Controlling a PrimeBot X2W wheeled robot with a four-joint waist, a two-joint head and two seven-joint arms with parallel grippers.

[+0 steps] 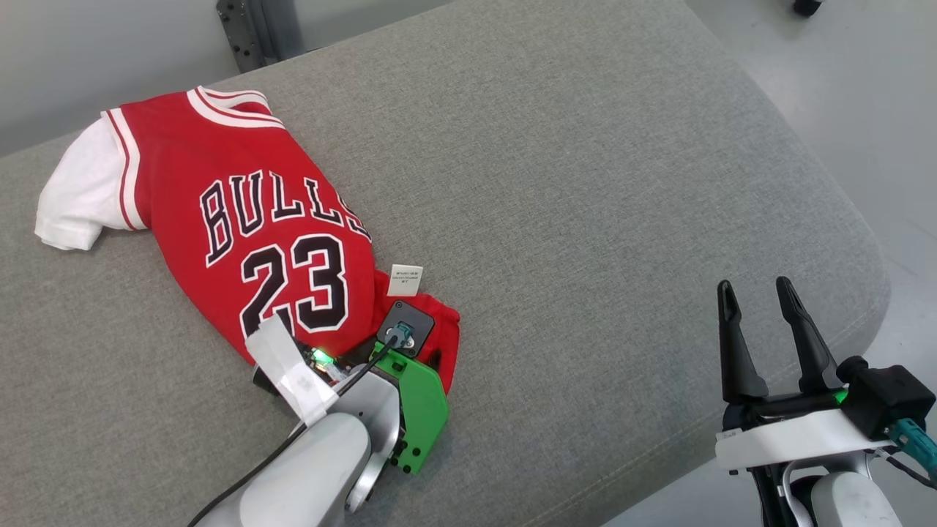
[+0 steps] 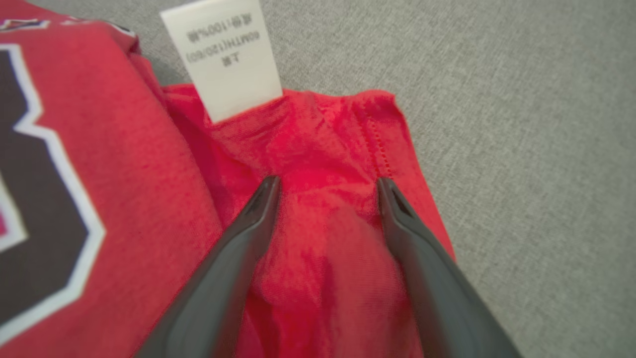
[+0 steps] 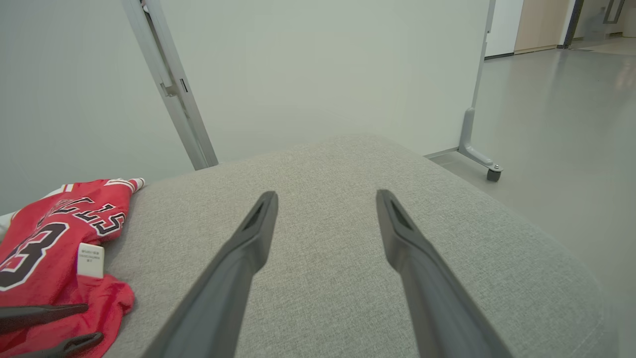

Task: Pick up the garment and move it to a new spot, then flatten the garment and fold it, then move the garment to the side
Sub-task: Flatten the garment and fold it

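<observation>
A red Bulls 23 jersey [image 1: 249, 219] with white sleeves lies crumpled on the left of a grey cushion [image 1: 585, 183], its white care label [image 2: 226, 54] sticking out near the hem. My left gripper [image 2: 328, 186] is open, pointing down at the bunched lower hem with a ridge of red fabric between its fingers [image 2: 238, 248]. In the right wrist view the same left gripper [image 3: 94, 323] lies on the hem of the jersey [image 3: 44, 233]. My right gripper [image 1: 755, 287] is open and holds nothing, hovering near the cushion's right front edge, far from the jersey.
A grey metal post [image 1: 245, 33] stands behind the cushion at the back left, before a pale partition with a wheeled foot [image 3: 479, 159]. The cushion's rounded right edge drops to a grey floor [image 1: 864, 95]. Bare cushion stretches right of the jersey.
</observation>
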